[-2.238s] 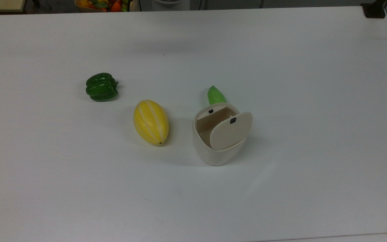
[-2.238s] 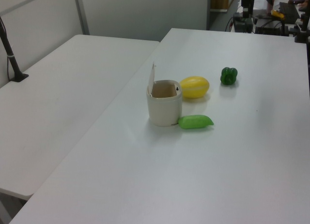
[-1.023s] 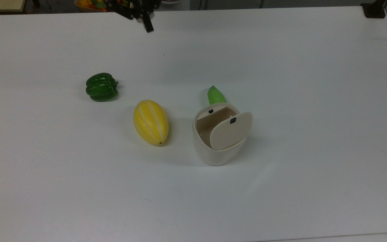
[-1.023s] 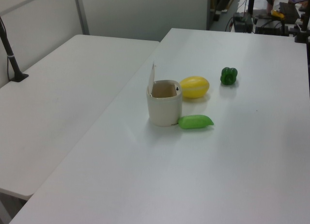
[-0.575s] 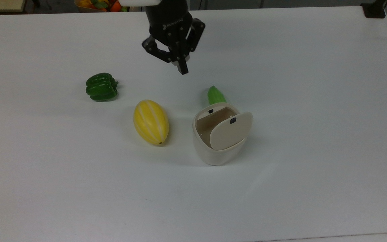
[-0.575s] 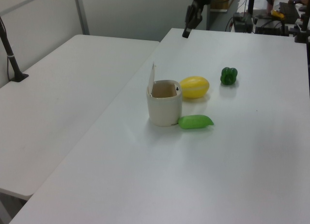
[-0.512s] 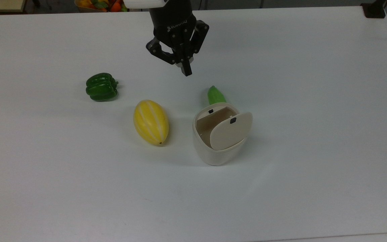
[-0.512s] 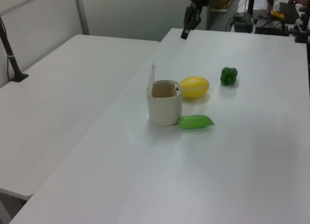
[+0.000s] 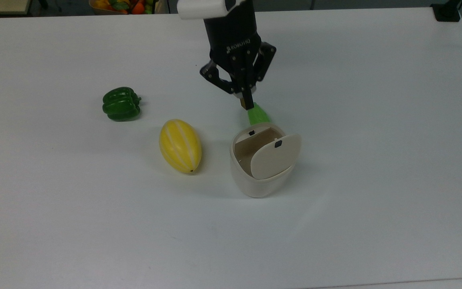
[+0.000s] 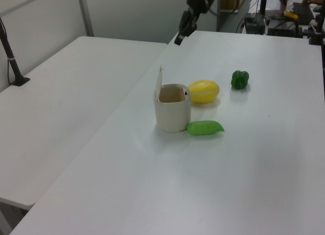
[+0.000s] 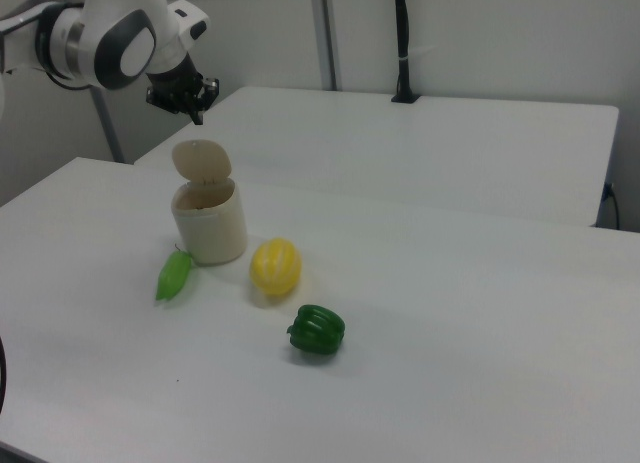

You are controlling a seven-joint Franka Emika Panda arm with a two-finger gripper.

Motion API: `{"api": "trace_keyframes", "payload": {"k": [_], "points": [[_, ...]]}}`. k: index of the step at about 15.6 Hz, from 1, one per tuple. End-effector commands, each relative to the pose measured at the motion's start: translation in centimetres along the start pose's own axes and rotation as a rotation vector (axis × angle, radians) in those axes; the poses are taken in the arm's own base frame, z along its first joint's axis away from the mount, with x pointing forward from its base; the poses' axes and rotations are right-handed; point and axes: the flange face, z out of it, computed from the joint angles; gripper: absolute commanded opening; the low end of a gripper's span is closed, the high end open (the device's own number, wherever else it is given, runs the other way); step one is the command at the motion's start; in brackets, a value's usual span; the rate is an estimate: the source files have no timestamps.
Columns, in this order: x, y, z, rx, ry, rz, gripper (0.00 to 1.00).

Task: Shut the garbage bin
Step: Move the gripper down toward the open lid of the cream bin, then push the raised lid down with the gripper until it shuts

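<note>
While the garbage bin (image 9: 261, 164) stands with its lid (image 9: 275, 155) swung up on the hinge, the task has not been carried out. Going across the top view from its left: a green pepper (image 9: 121, 103) lies toward the tabletop's (image 9: 375, 80) left edge, a yellow melon (image 9: 180, 145) sits nearer the middle, and the bin comes next, just beside the melon and well clear of every edge. A light green pod (image 9: 258, 114) lies against the bin's far side, toward the far edge. The jaws (image 9: 248, 103) are clenched, tips together, hanging in the air above the pod; in the right view they (image 11: 196, 111) hover higher than the raised lid and roughly straight above it. Pressed together like that, they look set to push rather than grip, which suits tipping a hinged lid forward. The bin's inside shows a beige wall and nothing else that I can make out; the floor of it is hidden. A small black latch (image 9: 278, 143) on the lid faces its mate (image 9: 251, 132) on the rim.
</note>
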Motion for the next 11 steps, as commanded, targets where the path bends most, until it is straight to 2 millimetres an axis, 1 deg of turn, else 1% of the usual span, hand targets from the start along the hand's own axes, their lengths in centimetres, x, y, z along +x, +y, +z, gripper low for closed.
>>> {"api": "trace_keyframes", "payload": {"k": [1,3,4,6,8,11], "points": [[1.6,0.0,1.8,-0.043,0.096,0.078,0.0],[2.0,-0.1,3.1,-0.067,0.155,0.087,0.0],[2.1,-0.3,4.2,-0.073,0.17,0.083,0.0],[2.4,-1.7,6.2,-0.075,0.187,0.065,0.0],[2.4,-1.8,6.8,-0.08,0.197,0.064,0.0],[2.6,-2.3,6.8,-0.075,0.201,0.059,0.0]]}}
